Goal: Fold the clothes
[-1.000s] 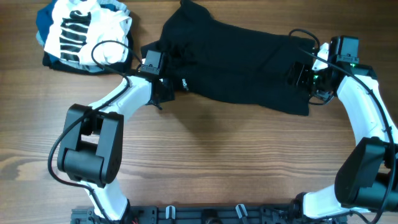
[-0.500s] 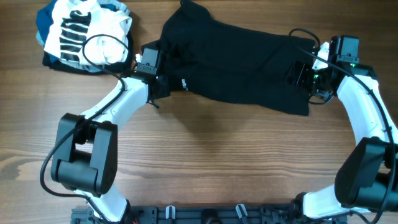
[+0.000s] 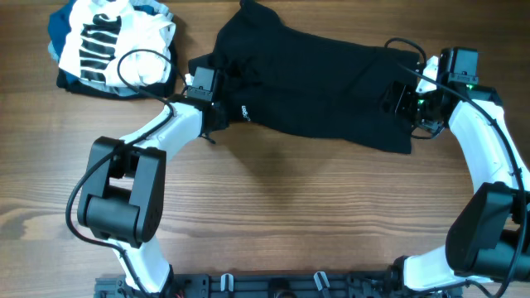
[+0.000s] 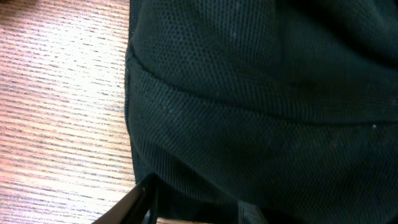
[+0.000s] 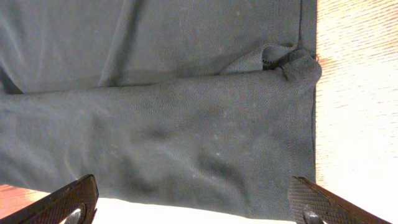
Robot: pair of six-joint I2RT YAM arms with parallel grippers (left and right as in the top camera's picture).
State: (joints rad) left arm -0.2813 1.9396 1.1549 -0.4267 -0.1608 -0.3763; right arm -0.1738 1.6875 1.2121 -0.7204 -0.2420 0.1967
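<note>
Item: black garment [image 3: 319, 79], spread flat with some wrinkles on the wooden counter [image 3: 273, 215], lying from 12 toward 2 o'clock in the overhead view, small white lettering near its 9 o'clock edge. Left gripper [image 4: 196, 210] at the garment's 9 o'clock hem, fabric between the two tips, jaws' state cannot be told; right gripper [image 5: 193, 202] at the 3 o'clock end, jaws released and spread wide over the hem. Also there: white garment with black stripes [image 3: 116, 41] atop blue folded clothing [image 3: 60, 29], at 10 o'clock, apart from the black piece.
</note>
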